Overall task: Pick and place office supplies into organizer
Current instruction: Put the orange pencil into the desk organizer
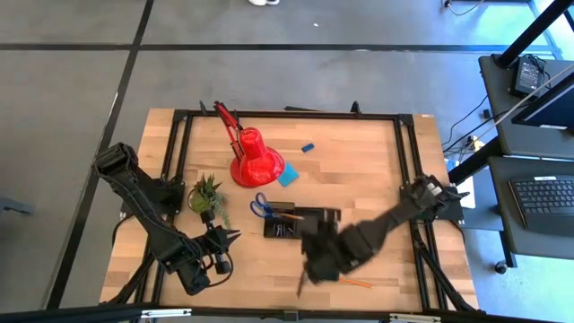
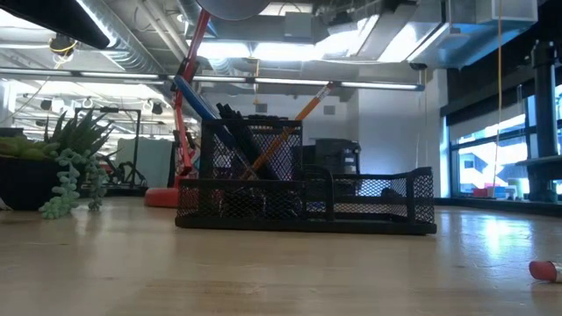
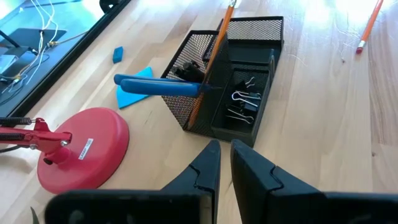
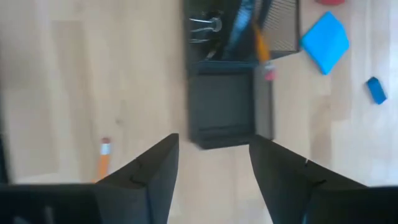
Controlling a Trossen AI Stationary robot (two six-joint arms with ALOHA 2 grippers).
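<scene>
One orange pencil (image 1: 356,282) lies loose on the table near the organizer (image 1: 302,223); right gripper (image 1: 314,266), jaws wide and empty, should straddle it squarely; left gripper (image 1: 235,236) waits, narrow-jawed.

Light wooden table (image 1: 359,170) with black frame rails along its edges. Red lamp base (image 1: 256,161) near the far edge, left of centre. Light-blue note pad (image 1: 289,175) just beside the base; small blue eraser (image 1: 308,146) farther toward the far edge. Potted plant (image 1: 207,197) near the left edge. Black mesh organizer (image 1: 300,222) mid-table. 1 orange pencil (image 1: 354,282) near the front edge.
</scene>
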